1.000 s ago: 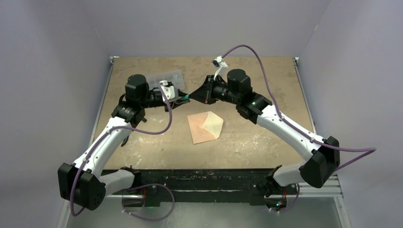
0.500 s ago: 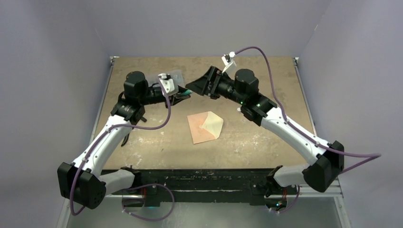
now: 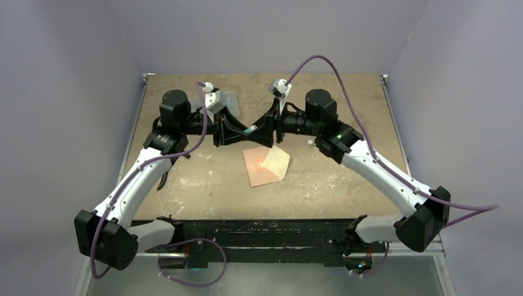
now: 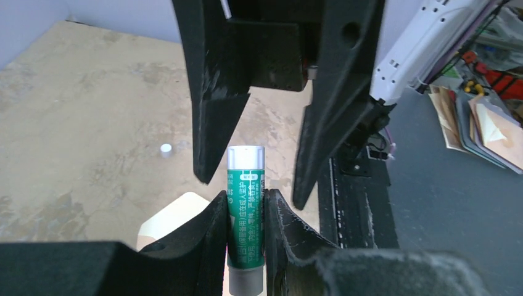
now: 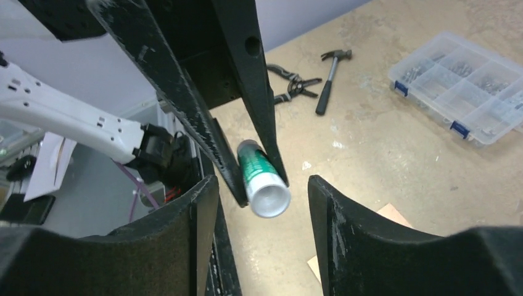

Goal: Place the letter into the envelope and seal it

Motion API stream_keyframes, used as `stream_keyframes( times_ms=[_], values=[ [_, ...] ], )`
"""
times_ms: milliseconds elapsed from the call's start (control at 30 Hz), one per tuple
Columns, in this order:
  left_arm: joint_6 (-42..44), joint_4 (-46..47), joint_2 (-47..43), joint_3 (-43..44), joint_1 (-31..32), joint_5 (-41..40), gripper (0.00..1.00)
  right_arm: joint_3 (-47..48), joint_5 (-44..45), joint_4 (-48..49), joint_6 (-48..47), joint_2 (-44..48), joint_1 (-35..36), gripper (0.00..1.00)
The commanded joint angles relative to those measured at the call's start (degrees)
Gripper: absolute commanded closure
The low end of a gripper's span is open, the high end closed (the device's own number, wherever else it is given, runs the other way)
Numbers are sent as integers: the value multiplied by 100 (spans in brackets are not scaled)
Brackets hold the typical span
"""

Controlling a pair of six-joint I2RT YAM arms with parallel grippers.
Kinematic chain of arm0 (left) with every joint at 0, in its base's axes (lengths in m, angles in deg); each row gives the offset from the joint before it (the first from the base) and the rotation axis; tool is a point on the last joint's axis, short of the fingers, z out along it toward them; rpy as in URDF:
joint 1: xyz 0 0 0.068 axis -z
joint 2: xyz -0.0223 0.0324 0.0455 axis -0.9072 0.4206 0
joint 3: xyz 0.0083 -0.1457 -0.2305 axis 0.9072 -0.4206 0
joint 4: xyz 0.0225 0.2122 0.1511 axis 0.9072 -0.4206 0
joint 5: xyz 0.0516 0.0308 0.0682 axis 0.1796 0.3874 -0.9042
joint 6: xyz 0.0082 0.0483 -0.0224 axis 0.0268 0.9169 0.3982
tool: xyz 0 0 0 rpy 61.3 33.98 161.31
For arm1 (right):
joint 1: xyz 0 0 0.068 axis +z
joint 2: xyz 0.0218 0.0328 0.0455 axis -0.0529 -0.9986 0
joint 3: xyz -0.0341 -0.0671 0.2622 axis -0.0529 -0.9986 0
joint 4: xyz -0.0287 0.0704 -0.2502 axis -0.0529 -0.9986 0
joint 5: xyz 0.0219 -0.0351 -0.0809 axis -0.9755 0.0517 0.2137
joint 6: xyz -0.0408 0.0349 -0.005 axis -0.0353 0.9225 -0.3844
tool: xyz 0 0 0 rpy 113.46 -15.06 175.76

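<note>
The salmon envelope lies flat mid-table with its cream flap open; the flap's pale corner shows under the left fingers. The letter is hidden. My left gripper is shut on a green glue stick, held level above the envelope's far edge. Facing it, my right gripper is open. Its fingers stand either side of the stick's silver end without touching it.
A clear plastic organiser box sits at the back left, with a hammer and pliers near the left side. A small white round piece lies on the table beside the right arm.
The right gripper let go at the stick's end, drew back and opened, then returned with jaws apart. The left gripper turned and raised the stick a little.
</note>
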Motion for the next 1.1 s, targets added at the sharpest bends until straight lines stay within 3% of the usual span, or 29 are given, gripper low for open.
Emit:
stream_keyframes(
  times_ms=[0,67,233,267,367,433,500,567,667,767,800,900,933,1000,1067],
  values=[
    [95,-272,59,342,7,533,100,311,-492,-149,-229,-53,-65,49],
    [225,-400,118,411,4,574,100,297,-613,-23,-91,-23,-77,57],
    [689,-685,213,459,2,642,100,184,-658,286,347,-12,-96,65],
    [753,-735,223,475,0,642,100,185,-646,309,417,-19,-106,64],
    [1144,-1077,251,533,-2,633,100,250,-425,263,604,-12,-178,47],
    [1185,-1096,273,543,-2,596,100,300,-384,208,698,-39,-216,45],
    [1188,-1092,314,556,-2,611,100,394,-361,57,772,-140,-230,52],
    [1201,-1088,341,556,2,562,100,558,-292,-242,784,-347,-238,66],
    [1211,-1098,337,537,-2,502,100,560,-367,-340,789,-416,-241,74],
    [1198,-1043,310,525,-1,431,100,544,-425,-390,811,-453,-239,75],
    [1172,-979,299,525,-2,366,100,561,-440,-409,814,-475,-244,73],
    [1117,-881,296,525,-2,268,100,590,-348,-510,778,-485,-244,51],
    [1114,-865,296,525,-2,252,100,584,-277,-537,753,-463,-244,48],
    [1127,-873,292,525,-2,228,100,540,-264,-574,744,-417,-299,46],
    [1163,-895,283,510,-2,219,100,462,-272,-582,800,-362,-392,54]
  ],
)
